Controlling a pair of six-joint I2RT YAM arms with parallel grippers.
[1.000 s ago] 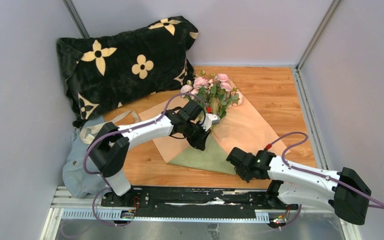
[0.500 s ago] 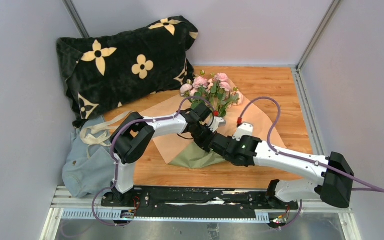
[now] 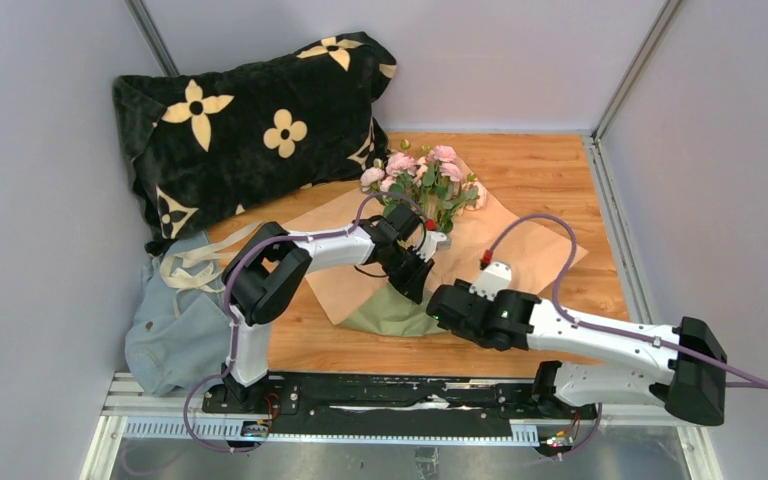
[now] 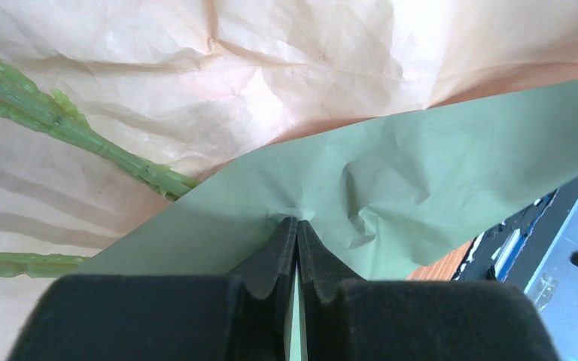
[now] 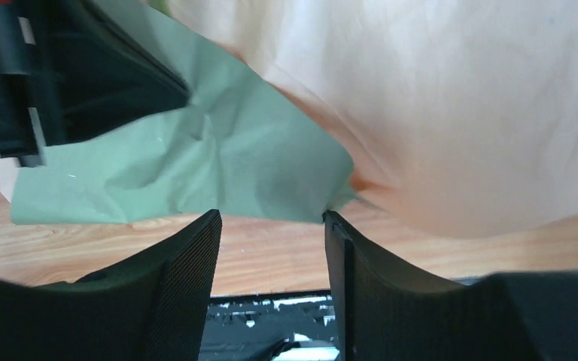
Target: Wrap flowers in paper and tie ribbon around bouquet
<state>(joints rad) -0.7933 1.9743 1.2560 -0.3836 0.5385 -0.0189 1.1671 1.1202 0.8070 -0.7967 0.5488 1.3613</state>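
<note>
Paper spread on the wooden table (image 3: pixel 560 170) in two sheets: tan sheet (image 3: pixel 505 250) wide and creased, olive-green sheet (image 3: pixel 385 318) at its near point, crumpled and partly lifted. Flowers (image 3: pixel 425 182) lying on the tan sheet, pink and cream blooms at the far end near the black pillow (image 3: pixel 250 120), green stems (image 4: pixel 83 135) running down toward the green sheet. Left gripper (image 3: pixel 415 288) down over the stem end, fingers (image 4: pixel 278 252) pressed together; pinches a puckered fold of the olive-green sheet, with a thin sliver of green showing between them in the left wrist view. Stems off to one side of those fingers, apart from them, resting on the tan sheet. Right gripper (image 3: pixel 438 305) low at the near edge of the paper, just beside the left one, fingers (image 5: pixel 188 256) spread wide, nothing between them. Green sheet's edge just past the fingertips, its corner reaching the tip of one finger; touching or not, impossible to tell. Cream-beige ribbon (image 3: pixel 182 264) looped on the blue-grey cloth (image 3: pixel 165 335) at the left, well apart from both grippers.
</note>
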